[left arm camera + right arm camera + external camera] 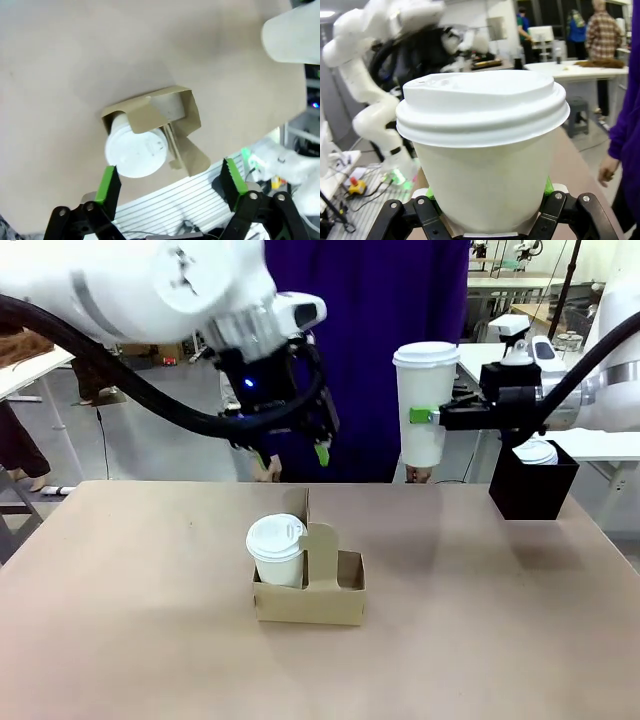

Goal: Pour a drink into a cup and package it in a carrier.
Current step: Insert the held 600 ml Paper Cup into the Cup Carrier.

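Now I see my left end effector (292, 453) with its jaws spread wide, hanging above the carrier (310, 602) and touching nothing. One lidded cup (277, 548) stands in the left slot of the carrier, which rests on the surface (130, 620). My right end effector (428, 418) is clamped on a second lidded cup (425, 375), held upright in the air, well apart from the carrier.

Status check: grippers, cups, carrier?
Left gripper open, hovering over the carrier. One lidded cup seated in its left slot. Right gripper shut on second lidded cup, aloft. Other slot free, nothing blocking.
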Available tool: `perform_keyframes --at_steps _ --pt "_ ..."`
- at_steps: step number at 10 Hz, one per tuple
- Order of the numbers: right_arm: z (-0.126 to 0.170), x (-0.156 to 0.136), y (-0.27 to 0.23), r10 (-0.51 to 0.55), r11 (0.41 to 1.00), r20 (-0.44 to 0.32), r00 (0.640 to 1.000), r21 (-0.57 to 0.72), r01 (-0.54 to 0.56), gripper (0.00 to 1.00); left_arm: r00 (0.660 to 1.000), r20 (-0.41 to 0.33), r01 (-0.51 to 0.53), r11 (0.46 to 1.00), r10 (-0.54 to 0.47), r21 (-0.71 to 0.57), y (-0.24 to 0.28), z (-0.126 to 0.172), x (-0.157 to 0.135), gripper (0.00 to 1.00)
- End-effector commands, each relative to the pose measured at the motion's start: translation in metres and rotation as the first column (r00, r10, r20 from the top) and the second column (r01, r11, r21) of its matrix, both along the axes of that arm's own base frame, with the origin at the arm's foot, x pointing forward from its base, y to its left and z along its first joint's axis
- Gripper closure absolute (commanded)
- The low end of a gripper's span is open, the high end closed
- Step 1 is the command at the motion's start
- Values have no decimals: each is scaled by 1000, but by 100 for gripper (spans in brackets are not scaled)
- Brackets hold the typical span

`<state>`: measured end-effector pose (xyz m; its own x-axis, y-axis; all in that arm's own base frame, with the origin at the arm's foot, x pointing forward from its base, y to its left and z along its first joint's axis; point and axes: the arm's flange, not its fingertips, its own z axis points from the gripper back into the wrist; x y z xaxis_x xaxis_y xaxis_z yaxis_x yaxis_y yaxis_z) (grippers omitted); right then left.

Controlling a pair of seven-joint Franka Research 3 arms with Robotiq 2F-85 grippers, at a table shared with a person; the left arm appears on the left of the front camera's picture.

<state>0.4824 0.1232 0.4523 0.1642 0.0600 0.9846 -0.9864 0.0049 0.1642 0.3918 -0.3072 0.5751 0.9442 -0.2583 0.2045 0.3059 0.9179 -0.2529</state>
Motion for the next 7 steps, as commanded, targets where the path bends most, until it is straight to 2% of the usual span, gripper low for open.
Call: perform_keyframes --at_steps 1,2,3,5,7 --pt "-5 3 1 105 994 12 994 40 -106 19 981 3 194 976 -195 -94 52 3 17 0" --pt "-17 -4 7 125 991 25 992 52 -126 19 973 43 230 963 -226 -142 77 1 26 0" --pt "-28 -11 16 143 988 38 989 60 -145 19 978 80 205 965 -195 -164 98 -1 29 0" --pt "-54 -22 42 160 985 98 982 49 -165 19 958 171 262 946 -231 -189 135 -20 33 0" --pt "-76 -28 60 141 985 123 982 82 -151 19 954 190 275 934 -234 -229 162 -39 34 0"
